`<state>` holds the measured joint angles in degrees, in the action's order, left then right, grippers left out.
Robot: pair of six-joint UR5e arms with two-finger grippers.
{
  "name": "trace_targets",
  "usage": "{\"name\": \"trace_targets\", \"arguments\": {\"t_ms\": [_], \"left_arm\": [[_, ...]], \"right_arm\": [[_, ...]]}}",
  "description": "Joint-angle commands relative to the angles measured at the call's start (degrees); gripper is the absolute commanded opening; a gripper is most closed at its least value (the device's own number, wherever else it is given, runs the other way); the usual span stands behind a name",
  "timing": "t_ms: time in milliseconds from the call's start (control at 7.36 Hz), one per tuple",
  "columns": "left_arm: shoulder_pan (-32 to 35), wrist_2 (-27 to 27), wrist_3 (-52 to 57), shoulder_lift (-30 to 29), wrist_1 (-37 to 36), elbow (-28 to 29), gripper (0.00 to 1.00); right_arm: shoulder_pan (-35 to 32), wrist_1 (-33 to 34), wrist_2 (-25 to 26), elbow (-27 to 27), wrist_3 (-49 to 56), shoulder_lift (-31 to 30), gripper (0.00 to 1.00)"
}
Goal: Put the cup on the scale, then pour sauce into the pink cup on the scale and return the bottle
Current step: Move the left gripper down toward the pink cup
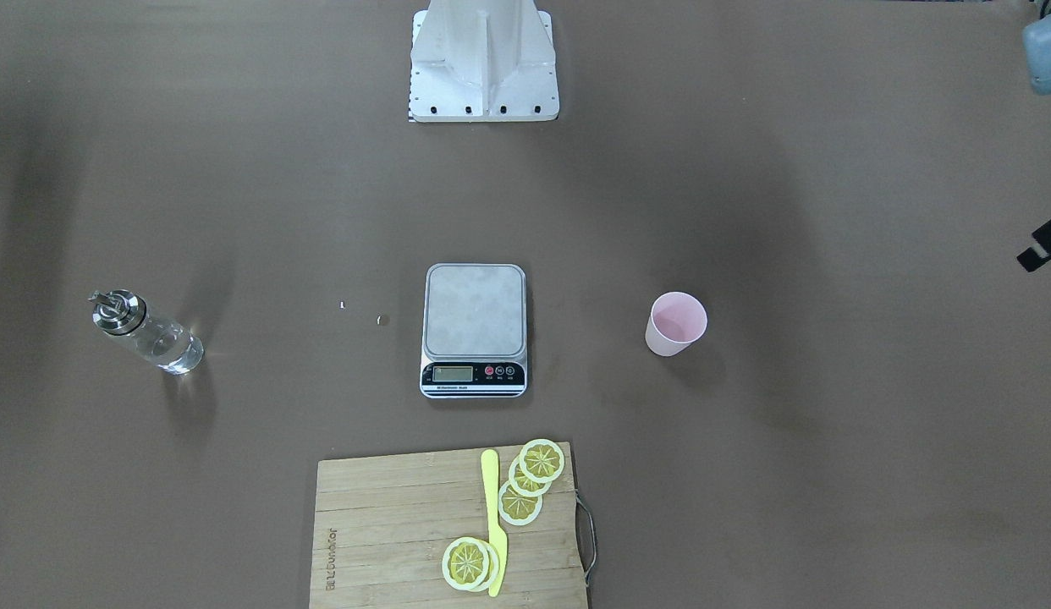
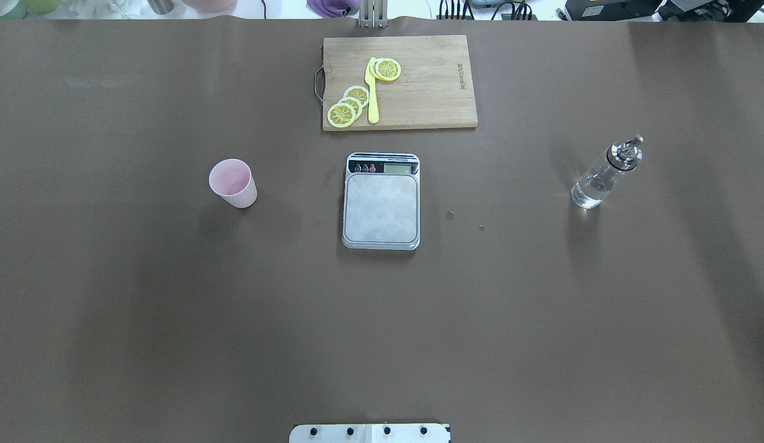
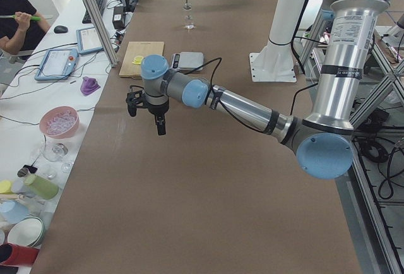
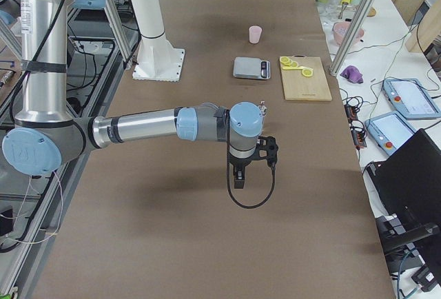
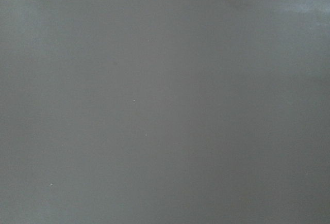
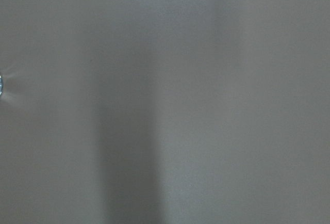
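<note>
Overhead exterior: cup, scale, bottle; exterior left: left pincer.

A burned-in brand mark is spotted on the cutting board, lower middle of the front-facing view, running along its left edge. The letters are too blurred to be spelled out. On the scale, centre frame, a thin line of white print is seen under the display, too small to be read. No digits can be made out on that display. The tiny marks on the buttons are illegible too.
</note>
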<state>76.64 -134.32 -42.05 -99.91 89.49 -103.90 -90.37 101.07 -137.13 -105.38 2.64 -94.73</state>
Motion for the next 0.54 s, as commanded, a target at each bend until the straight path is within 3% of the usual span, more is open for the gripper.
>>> {"name": "trace_targets", "arguments": {"t_ms": [0,136,408], "left_arm": [[-9.2,3.4,-14.8,-5.6,0.3,-0.5,0.97],[-13.2,7.5,-15.8,-6.4,0.5,0.3,0.97],[-17.1,8.6,-21.9,-7.2,4.0,0.5,0.97]], "right_arm": [[0.0,0.0,-0.1,0.1,0.0,-0.3,1.00],[0.0,0.0,-0.1,0.3,0.0,-0.3,1.00],[0.0,0.1,-0.7,0.4,-0.2,-0.3,1.00]]}}
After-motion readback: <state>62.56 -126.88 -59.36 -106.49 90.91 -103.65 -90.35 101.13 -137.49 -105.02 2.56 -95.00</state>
